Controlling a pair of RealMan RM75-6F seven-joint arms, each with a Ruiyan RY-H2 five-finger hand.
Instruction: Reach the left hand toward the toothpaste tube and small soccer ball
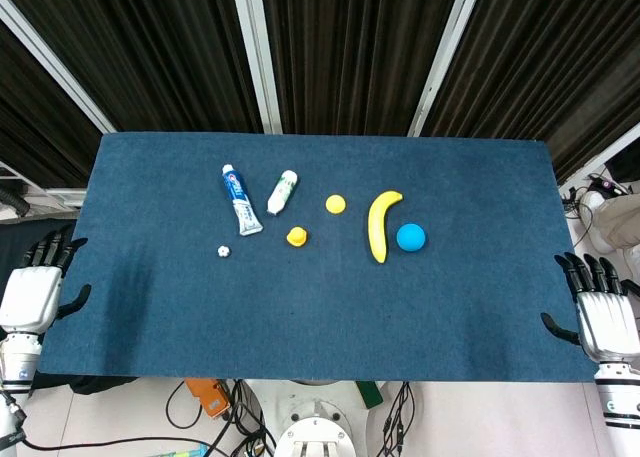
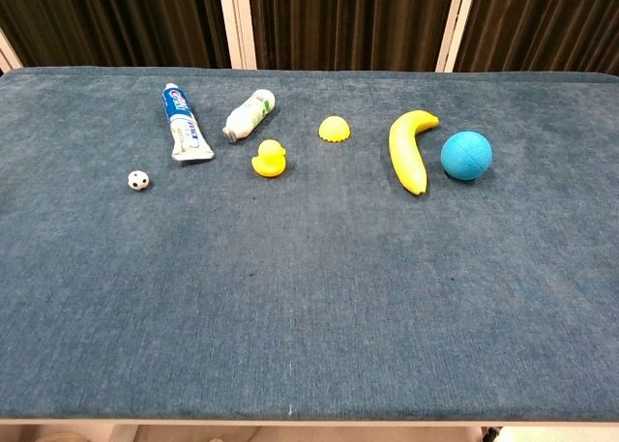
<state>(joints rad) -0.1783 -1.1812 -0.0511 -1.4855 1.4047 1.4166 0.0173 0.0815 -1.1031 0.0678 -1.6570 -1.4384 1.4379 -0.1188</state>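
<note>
A blue and white toothpaste tube (image 1: 240,199) (image 2: 186,122) lies flat on the blue table (image 1: 320,317), cap toward the far edge. The small soccer ball (image 1: 223,250) (image 2: 138,180) sits just in front and to the left of the tube's flat end. My left hand (image 1: 34,285) hangs at the table's left edge, fingers spread, holding nothing, well apart from both. At the right edge my right hand (image 1: 603,312) does the same. Neither hand shows in the chest view.
A white bottle (image 1: 282,191) lies right of the tube. A yellow duck (image 1: 297,237), a yellow half-dome (image 1: 336,204), a banana (image 1: 380,224) and a blue ball (image 1: 411,237) sit further right. Cables (image 1: 200,417) hang below the front edge.
</note>
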